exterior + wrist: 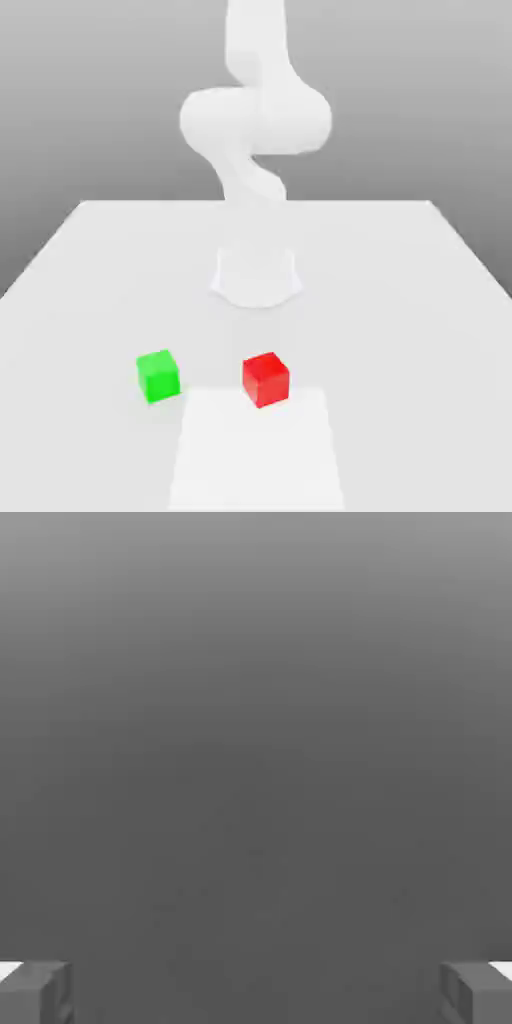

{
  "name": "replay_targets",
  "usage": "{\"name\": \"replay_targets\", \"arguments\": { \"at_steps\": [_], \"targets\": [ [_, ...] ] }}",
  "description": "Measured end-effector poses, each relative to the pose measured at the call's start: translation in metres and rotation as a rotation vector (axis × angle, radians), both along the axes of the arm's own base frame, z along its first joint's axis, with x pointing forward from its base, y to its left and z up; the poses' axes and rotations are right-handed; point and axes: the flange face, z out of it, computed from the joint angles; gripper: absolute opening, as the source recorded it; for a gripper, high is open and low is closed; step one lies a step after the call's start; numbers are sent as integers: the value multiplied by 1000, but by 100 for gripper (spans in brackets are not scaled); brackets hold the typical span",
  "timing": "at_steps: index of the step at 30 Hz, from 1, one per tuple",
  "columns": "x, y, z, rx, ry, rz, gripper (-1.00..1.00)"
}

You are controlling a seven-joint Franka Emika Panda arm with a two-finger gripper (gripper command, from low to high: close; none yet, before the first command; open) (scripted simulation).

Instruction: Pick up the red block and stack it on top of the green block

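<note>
The red block [265,379] sits on the white table [420,300] near its front, a small cube resting flat. The green block [158,375] stands to the exterior view's left of it, about a block's width of bare table between them. The white arm [255,120] rises behind them from its base [256,275] and folds upward, well away from both cubes. In the hand view my gripper [256,994] is open, its grey fingertips [35,992] far apart, with nothing between them and plain grey background ahead.
A lighter rectangular patch [258,450] lies on the table just in front of the blocks, the red cube at its far edge. The table's edges run off to both sides and the front.
</note>
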Motion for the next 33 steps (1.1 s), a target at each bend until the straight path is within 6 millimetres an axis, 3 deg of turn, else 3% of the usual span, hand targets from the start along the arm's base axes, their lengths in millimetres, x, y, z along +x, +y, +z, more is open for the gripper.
{"name": "replay_targets", "arguments": {
  "at_steps": [4,9,13,17,20,33],
  "targets": [
    [31,-6,-99,-26,145,62,0],
    [36,0,-225,-70,328,160,0],
    [11,10,-326,-112,486,260,0],
    [-42,20,-429,-154,664,387,0],
    [-53,23,-455,-149,707,425,0],
    [-48,26,-489,-126,706,442,0]
  ]
}}
